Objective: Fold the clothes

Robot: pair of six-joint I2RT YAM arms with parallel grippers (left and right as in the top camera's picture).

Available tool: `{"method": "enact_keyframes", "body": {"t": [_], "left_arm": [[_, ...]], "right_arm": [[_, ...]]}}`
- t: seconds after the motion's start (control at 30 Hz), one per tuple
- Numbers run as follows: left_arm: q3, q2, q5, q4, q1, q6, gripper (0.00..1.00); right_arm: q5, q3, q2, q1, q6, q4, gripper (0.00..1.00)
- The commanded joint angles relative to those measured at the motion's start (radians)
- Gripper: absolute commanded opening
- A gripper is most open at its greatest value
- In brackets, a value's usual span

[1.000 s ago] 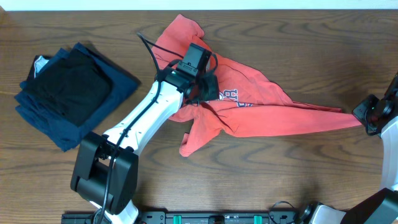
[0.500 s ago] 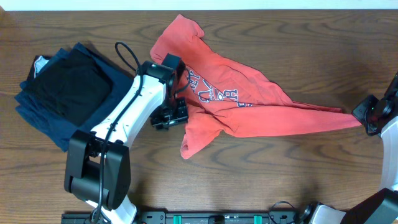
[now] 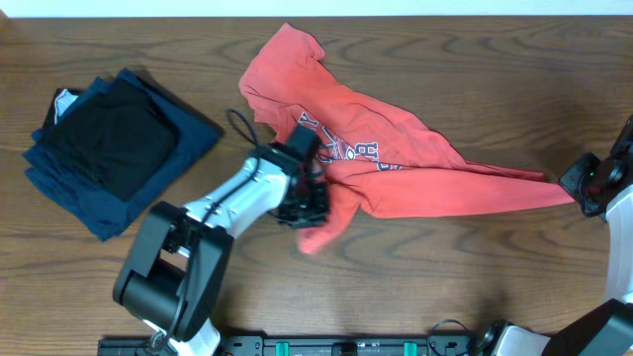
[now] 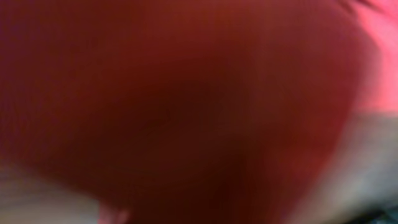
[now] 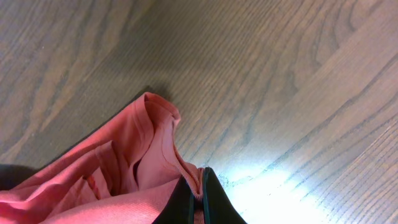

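The coral-red T-shirt (image 3: pixel 415 173) lies crumpled across the table's middle, its navy-and-white lettering partly showing. One end is pulled out in a long taut strip to the right. My right gripper (image 3: pixel 579 188) is shut on that end. The right wrist view shows its fingertips (image 5: pixel 198 180) pinching a folded edge of the shirt (image 5: pixel 124 168) well above the wood. My left gripper (image 3: pixel 309 206) is pressed against the shirt's lower-left flap. Blurred red cloth (image 4: pixel 186 93) fills the left wrist view and hides the jaws.
A stack of folded navy-blue garments (image 3: pixel 188 133) with a folded black garment (image 3: pixel 109 138) on top sits at the left of the wooden table. The table's far edge runs along the top of the overhead view.
My left gripper left the shirt's chest, swung out to its left side, then came down onto the lower-left flap, which is now bunched shorter. The right gripper has not moved.
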Motion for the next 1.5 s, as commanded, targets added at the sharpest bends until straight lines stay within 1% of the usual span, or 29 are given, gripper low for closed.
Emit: {"method": "enact_keyframes", "body": {"t": [0.0, 0.07, 0.23, 0.4, 0.53, 0.63, 0.67, 0.7, 0.73, 0.83, 0.9, 0.93, 1.17, 1.33, 1.47], "left_arm": [[0.023, -0.025, 0.382, 0.087, -0.076, -0.005, 0.06], [0.038, -0.043, 0.389, 0.118, -0.120, -0.005, 0.06], [0.041, -0.062, 0.284, 0.117, -0.166, -0.028, 0.06], [0.041, -0.062, 0.148, 0.030, -0.160, -0.032, 0.06], [0.041, -0.062, 0.072, -0.064, -0.163, -0.079, 0.06], [0.032, -0.062, 0.003, -0.082, -0.181, -0.105, 0.08], [0.030, -0.060, -0.032, -0.080, -0.188, -0.116, 0.10], [0.027, -0.060, -0.085, -0.075, -0.199, -0.132, 0.15], [0.023, -0.060, -0.138, -0.068, -0.208, -0.149, 0.25], [0.008, -0.060, -0.291, -0.025, -0.234, -0.183, 0.43], [-0.002, -0.060, -0.347, 0.016, -0.244, -0.190, 0.50], [-0.006, -0.057, -0.365, 0.039, -0.245, -0.190, 0.50], [-0.008, 0.008, -0.359, 0.125, -0.245, -0.264, 0.51], [-0.008, 0.023, -0.280, 0.183, -0.246, -0.298, 0.49], [-0.008, 0.028, -0.290, 0.195, -0.249, -0.350, 0.49]], "right_arm": [[0.018, 0.020, 0.000, -0.008, -0.015, -0.003, 0.01], [0.018, 0.020, 0.000, -0.008, -0.015, -0.003, 0.01], [0.018, 0.020, 0.000, -0.008, -0.015, -0.004, 0.01], [0.018, 0.020, 0.000, -0.008, -0.015, -0.004, 0.01], [0.018, 0.020, 0.000, -0.008, -0.015, -0.003, 0.01], [0.018, 0.020, 0.000, -0.008, -0.015, -0.002, 0.01], [0.018, 0.020, 0.000, -0.008, -0.015, -0.002, 0.01], [0.018, 0.020, 0.000, -0.008, -0.015, -0.001, 0.01], [0.018, 0.020, 0.000, -0.008, -0.015, -0.001, 0.01], [0.018, 0.020, 0.000, -0.008, -0.015, -0.001, 0.01], [0.018, 0.020, 0.000, -0.008, -0.015, -0.002, 0.01], [0.018, 0.020, 0.000, -0.008, -0.015, -0.003, 0.01], [0.017, 0.020, 0.000, -0.008, -0.015, -0.008, 0.01], [0.017, 0.020, 0.000, -0.008, -0.015, -0.008, 0.01], [0.017, 0.020, 0.000, -0.008, -0.015, -0.008, 0.01]]}}
